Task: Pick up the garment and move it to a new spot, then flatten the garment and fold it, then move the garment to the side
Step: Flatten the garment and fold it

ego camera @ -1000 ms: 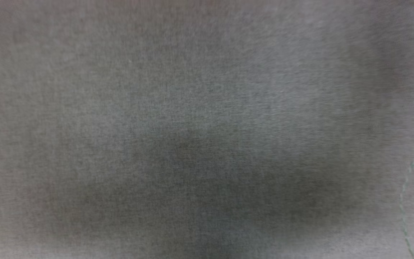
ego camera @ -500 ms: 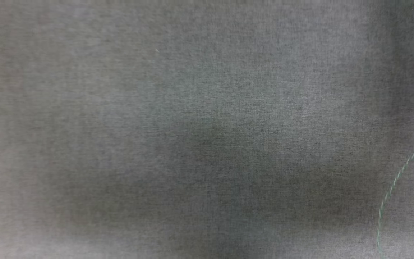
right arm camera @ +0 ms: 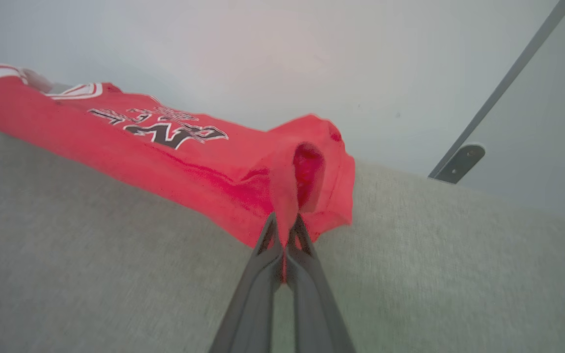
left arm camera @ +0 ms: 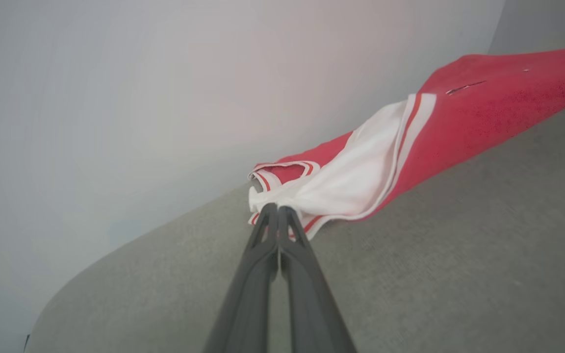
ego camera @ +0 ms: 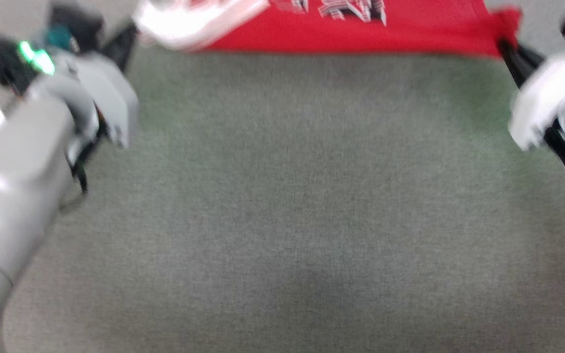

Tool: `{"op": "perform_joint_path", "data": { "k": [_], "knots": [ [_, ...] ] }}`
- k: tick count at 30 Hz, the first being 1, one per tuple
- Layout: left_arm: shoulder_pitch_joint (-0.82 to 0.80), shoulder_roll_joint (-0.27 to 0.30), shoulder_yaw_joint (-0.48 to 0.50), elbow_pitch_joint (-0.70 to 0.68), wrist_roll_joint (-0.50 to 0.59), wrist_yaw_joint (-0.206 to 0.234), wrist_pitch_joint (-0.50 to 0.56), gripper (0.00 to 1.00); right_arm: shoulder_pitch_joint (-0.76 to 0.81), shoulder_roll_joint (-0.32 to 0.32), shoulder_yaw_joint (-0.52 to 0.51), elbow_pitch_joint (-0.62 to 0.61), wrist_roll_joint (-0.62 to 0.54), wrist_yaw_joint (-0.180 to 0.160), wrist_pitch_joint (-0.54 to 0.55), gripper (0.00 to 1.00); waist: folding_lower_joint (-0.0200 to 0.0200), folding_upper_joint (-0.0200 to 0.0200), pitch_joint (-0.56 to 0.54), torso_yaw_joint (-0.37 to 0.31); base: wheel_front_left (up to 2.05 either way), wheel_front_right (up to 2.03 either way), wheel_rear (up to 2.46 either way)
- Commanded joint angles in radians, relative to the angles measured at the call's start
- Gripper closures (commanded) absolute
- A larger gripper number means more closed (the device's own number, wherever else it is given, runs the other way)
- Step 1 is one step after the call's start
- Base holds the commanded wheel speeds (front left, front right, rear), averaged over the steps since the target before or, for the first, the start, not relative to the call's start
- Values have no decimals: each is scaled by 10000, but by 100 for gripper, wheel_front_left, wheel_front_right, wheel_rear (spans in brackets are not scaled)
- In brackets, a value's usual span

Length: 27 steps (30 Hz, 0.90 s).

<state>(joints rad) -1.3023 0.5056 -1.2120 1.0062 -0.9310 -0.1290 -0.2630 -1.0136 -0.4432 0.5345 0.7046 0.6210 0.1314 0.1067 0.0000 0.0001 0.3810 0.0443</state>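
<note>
The garment, red with a white sleeve and block lettering, hangs stretched between my grippers above the grey cloth-covered table. My left gripper is shut on its white, striped-trim sleeve end; in the left wrist view the gripper pinches that bunched sleeve with the garment trailing off to the right. Over at the garment's other end my right gripper is shut on a red corner. In the right wrist view this gripper holds a raised red fold of the garment.
A pale wall stands just behind the table's far edge. A grey metal bar with a bracket runs up the wall at the right. The table's rounded corner lies left of my left gripper. Bare grey cloth spreads between the arms toward me.
The head camera has moved: earlier pictures held only close grey cloth with a green thread; now the garment's edge and both arms are in the picture.
</note>
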Motion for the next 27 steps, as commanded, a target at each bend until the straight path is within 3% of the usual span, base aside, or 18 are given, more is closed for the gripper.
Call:
{"op": "perform_joint_path", "data": {
  "k": [1,5,9,10,18,22,27],
  "knots": [
    [723,137,-68,-441,-103,-16,0,100,813,-460,148,-669,481,-14,268,100,0,-1,-1611,149,0,0,0],
    [2262,761,-254,-1974,-83,392,40,100,2655,-1715,-135,-2377,1375,-14,766,100,0,-1,-1802,230,0,0,0],
    [3655,1533,-337,-3914,-249,1225,209,100,4353,-2270,-831,-3542,1729,-14,1034,100,0,-1,-1778,297,0,0,0],
    [3655,1533,-337,-3914,-249,1225,209,100,4353,-2270,-831,-3542,1729,-14,1034,100,0,-1,-1778,297,0,0,0],
    [5980,2968,-474,-7823,-484,3169,546,100,7132,-2370,-2118,-5384,1524,-13,1983,100,0,-1,-1534,317,0,0,0],
    [6911,3297,-511,-9158,-783,3916,566,100,8398,-2191,-2651,-6199,1432,-13,2607,100,0,-1,-1406,322,0,0,0],
    [7848,3503,-544,-10074,-1131,4410,498,100,9729,-1970,-3234,-7116,1546,-13,3476,100,0,-1,-1260,288,0,0,0]
  ]
}}
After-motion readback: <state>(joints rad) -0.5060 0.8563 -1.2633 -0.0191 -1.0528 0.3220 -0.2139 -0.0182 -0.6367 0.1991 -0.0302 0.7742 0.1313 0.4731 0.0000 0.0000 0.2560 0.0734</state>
